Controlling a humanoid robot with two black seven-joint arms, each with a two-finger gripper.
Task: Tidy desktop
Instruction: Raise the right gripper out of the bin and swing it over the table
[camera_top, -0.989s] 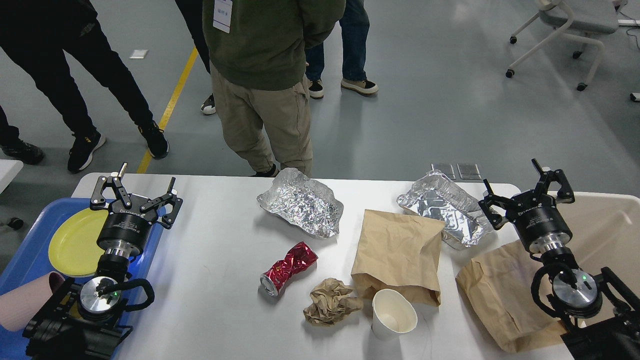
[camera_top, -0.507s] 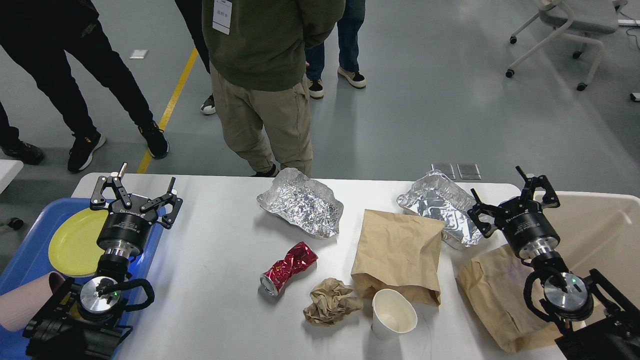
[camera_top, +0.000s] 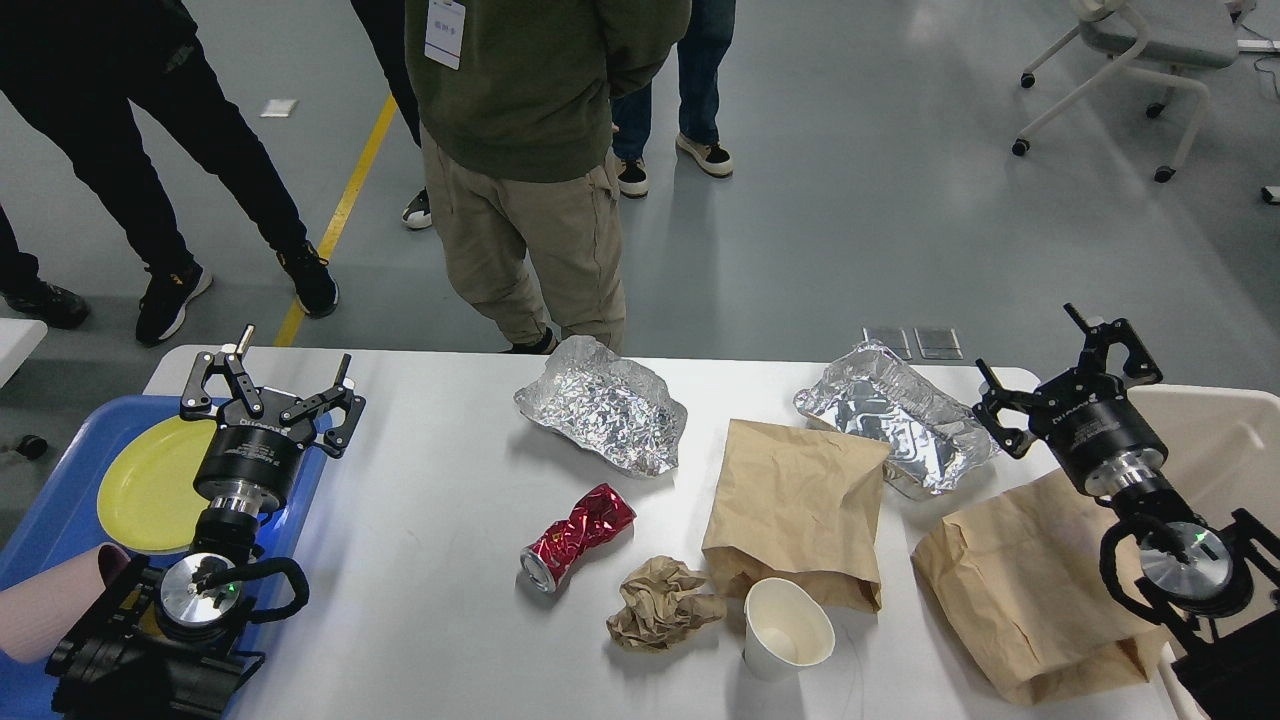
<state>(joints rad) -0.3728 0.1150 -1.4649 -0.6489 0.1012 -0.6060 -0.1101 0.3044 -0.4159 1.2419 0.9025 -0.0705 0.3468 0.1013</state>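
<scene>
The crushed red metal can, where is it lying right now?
In the head view, the crushed red metal can lies near the middle of the white desktop, just left of the crumpled brown paper ball.

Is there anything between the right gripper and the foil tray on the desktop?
Nothing visible does. The right gripper, jaws open, hangs just right of the foil tray on the desktop; only bare gap between them.

You're looking out over a smooth grey floor (camera_top: 880, 200) with soft sheen — a yellow line (camera_top: 335, 215) painted at left, a grey wheeled chair (camera_top: 1135, 60) far right, and several people (camera_top: 530, 150) standing beyond.
</scene>
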